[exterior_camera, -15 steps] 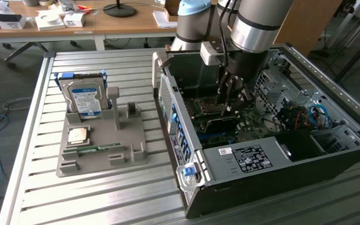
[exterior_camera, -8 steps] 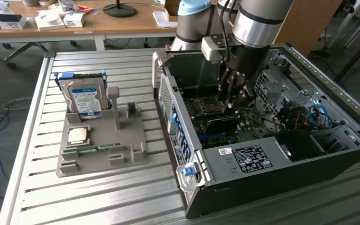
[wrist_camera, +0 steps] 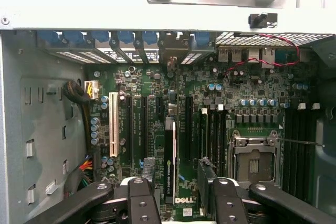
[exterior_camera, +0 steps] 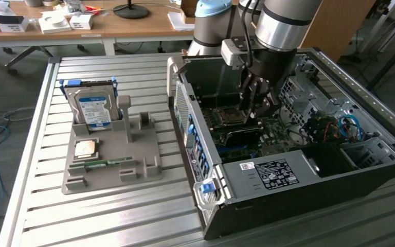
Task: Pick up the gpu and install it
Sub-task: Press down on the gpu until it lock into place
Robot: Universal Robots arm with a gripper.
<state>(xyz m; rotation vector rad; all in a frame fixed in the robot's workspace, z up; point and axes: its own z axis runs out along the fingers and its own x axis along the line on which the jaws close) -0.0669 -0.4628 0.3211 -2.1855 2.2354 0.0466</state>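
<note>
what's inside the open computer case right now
Inside the computer case: the motherboard with an empty CPU socket, the gpu standing on edge between the gripper fingers, and a power supply. The gripper hides the slot beneath the card.

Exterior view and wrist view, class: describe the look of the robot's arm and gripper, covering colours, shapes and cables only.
The arm is a thick silver-grey cylinder with a dark band, beside a pale blue joint cap; black cables run alongside it. The gripper is black, with jointed finger links studded with round silver pins.
</note>
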